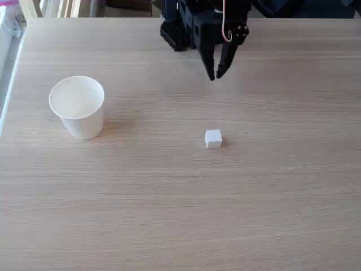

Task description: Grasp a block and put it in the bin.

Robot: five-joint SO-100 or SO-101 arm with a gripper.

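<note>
The block [213, 138] lay alone on the wooden table [180, 214], right of centre in the fixed view. Above it in the picture hung the black gripper [216, 74], holding nothing, its fingers nearly together at the tips. The cup [78, 107] stood upright well apart to the left.

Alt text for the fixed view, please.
A black end effector hangs over a wooden table, empty, fingertips nearly together, beyond a small white block. An upright white paper cup stands apart at left.
</note>
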